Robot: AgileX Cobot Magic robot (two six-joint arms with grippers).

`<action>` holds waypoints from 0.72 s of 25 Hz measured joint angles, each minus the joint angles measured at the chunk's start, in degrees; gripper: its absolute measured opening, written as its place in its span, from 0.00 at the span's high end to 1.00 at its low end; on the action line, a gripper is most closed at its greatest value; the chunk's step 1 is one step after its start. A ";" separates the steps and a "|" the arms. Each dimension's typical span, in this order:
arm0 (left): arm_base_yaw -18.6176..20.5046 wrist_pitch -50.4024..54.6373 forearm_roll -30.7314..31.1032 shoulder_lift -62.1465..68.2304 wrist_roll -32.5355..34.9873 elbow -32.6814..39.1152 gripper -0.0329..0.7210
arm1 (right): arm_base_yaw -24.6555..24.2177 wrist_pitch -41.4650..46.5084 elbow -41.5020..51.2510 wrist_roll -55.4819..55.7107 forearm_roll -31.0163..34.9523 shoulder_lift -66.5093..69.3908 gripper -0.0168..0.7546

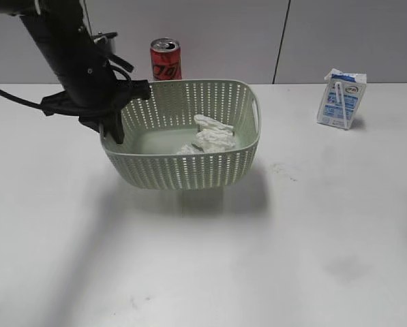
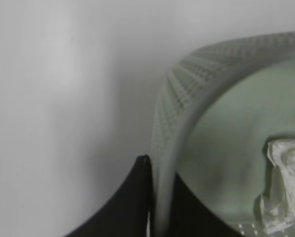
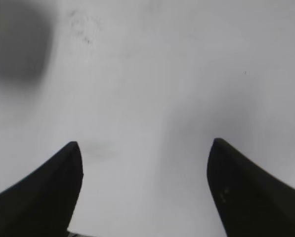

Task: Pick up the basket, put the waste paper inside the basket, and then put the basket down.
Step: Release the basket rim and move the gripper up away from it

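Here the white table (image 1: 203, 272) fills almost everything I can see, and above it hangs the basket (image 1: 189, 170), pale green and slotted, tilted and lifted clear of the surface with its shadow spread beneath it. My left gripper (image 1: 113, 129) has it by the left rim: in my left wrist view my two dark fingers (image 2: 132, 197) stand pinched on either side of the basket wall (image 2: 164, 148), one outside and one inside. My right gripper (image 3: 145, 163) hangs over bare table, its fingers spread wide apart with nothing between them; I do not see it in the exterior view. Inside the basket, toward its right half, lies the waste paper (image 1: 210, 139), crumpled white wads resting on the floor of it, also visible at the edge of my left wrist view (image 2: 283, 187). Well off to the right stands a blue-and-white drink carton (image 1: 341, 99), and just behind the basket's far rim a red can (image 1: 166, 60).
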 joint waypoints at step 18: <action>-0.80 -3.33 -0.23 7.69 -1.13 -2.54 0.77 | 0.00 -6.81 40.44 2.09 -0.81 -60.36 0.21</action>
